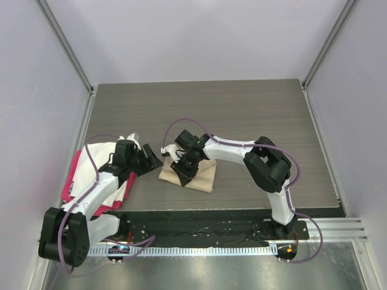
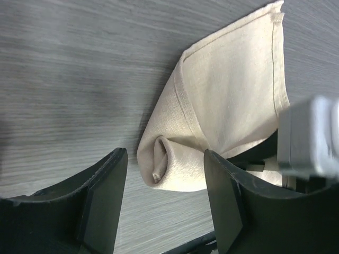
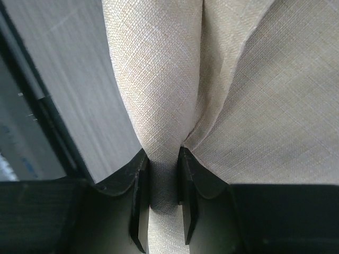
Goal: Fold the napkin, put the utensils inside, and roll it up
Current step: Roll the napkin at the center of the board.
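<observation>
The beige napkin [image 1: 204, 176] lies partly rolled on the table, just left of centre. In the left wrist view the napkin [image 2: 233, 100] shows its rolled end, a curled opening lying between my fingertips without touching them. My left gripper [image 1: 151, 161] [image 2: 165, 161] is open at that left end of the roll. My right gripper [image 1: 185, 167] [image 3: 161, 159] comes down from above and is shut on the rolled part of the napkin [image 3: 159, 79]; both pads press into the cloth. The utensils are hidden.
A pink-red cloth [image 1: 77, 175] with a white cloth [image 1: 123, 192] on it lies at the table's left edge under the left arm. A black strip [image 1: 211, 225] runs along the near edge. Grey walls close in the left, right and back.
</observation>
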`<action>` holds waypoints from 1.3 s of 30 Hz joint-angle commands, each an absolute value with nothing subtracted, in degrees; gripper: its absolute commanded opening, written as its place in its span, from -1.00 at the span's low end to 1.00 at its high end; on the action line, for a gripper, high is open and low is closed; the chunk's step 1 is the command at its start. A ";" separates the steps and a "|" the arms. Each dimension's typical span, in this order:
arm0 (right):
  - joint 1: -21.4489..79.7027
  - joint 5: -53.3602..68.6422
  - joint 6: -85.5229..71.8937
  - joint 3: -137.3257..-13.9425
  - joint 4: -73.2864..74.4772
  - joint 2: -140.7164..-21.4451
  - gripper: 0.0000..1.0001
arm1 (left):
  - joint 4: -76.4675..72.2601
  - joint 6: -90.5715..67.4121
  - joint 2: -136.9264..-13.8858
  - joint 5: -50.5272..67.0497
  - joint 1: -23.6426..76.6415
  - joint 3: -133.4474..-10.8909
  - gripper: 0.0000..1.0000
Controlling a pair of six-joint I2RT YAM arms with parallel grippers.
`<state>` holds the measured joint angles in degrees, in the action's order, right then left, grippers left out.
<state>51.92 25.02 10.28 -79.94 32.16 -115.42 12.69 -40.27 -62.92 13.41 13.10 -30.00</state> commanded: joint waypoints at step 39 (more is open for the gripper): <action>44.21 34.04 0.09 -86.13 40.25 -118.84 0.10 | -12.93 -45.36 -74.35 25.58 13.27 -19.33 -1.00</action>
<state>43.75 49.41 0.51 -84.77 41.15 -124.55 -14.90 -47.55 -73.78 25.67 13.10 -16.71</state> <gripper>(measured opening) 0.453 0.024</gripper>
